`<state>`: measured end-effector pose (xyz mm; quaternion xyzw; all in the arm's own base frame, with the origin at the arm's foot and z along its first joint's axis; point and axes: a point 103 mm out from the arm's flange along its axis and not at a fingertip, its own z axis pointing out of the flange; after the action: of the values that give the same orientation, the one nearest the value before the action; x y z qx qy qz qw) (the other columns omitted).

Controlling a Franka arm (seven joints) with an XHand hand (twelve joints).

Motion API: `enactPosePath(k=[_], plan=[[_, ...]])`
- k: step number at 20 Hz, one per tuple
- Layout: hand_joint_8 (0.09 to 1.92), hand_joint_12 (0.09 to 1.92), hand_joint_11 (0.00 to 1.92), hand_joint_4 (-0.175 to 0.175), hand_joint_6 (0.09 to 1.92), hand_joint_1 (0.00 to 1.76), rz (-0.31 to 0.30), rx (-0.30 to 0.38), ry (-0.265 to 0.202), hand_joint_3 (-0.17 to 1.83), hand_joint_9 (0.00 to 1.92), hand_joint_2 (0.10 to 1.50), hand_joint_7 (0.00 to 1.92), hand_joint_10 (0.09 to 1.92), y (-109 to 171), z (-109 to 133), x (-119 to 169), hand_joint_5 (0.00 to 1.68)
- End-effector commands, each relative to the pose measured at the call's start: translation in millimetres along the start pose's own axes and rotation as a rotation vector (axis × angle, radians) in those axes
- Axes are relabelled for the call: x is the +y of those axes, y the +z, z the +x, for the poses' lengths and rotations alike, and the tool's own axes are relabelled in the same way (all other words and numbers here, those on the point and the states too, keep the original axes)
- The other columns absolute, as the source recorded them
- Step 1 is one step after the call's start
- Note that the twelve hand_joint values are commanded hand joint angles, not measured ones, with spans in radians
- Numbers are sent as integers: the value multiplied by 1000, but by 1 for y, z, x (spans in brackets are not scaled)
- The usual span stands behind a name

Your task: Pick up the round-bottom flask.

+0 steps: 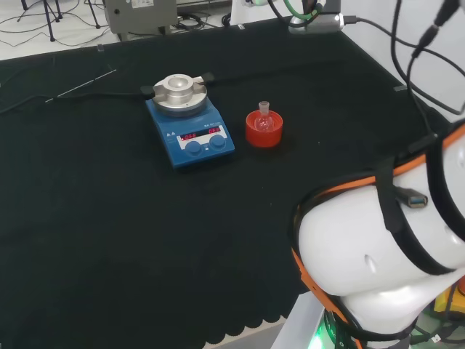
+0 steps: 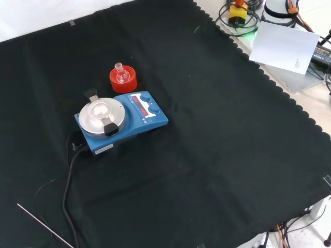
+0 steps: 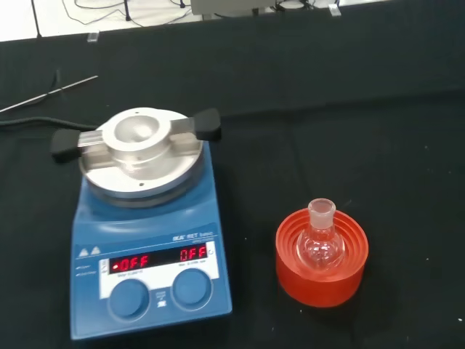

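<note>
One small round-bottom flask (image 1: 264,118) of clear glass stands upright in a red ribbed stand (image 1: 263,131) in the head view, just to the right of a blue stirrer plate (image 1: 189,131) on the black worktop (image 1: 109,233); the big white arm link (image 1: 392,247) is at the lower right. In the front view the flask (image 2: 122,75) in its stand (image 2: 123,80) is just behind the plate (image 2: 121,120), and a thin metal rod (image 2: 44,225) lies well apart at the lower left. In the wrist view the flask (image 3: 320,243) sits in the stand (image 3: 322,256) beside the plate (image 3: 147,240), neck up. About the fingers, whether open or closed and how the flask lies from them, I cannot tell.
</note>
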<state>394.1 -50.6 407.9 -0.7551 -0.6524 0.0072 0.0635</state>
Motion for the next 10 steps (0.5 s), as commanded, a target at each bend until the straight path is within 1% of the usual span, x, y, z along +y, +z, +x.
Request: enactPosePath(k=[1,4,6,8,9,10], plan=[[515,1057,0,-33,87,282,-30,73,69,198,270,1180,217,612,49,-40,97,384],[518,1069,0,-34,87,312,-22,88,88,193,275,1162,218,613,69,-48,114,388],[519,1076,0,-35,87,334,-12,105,101,187,279,1144,218,614,88,-41,121,390],[521,1085,0,-35,87,367,-7,124,108,180,286,1121,219,616,104,-44,128,392],[523,1089,0,-35,87,382,-10,115,101,178,290,1111,219,618,112,-23,124,394],[524,1092,0,-36,87,393,-7,106,110,177,294,1104,220,619,122,-11,125,396]])
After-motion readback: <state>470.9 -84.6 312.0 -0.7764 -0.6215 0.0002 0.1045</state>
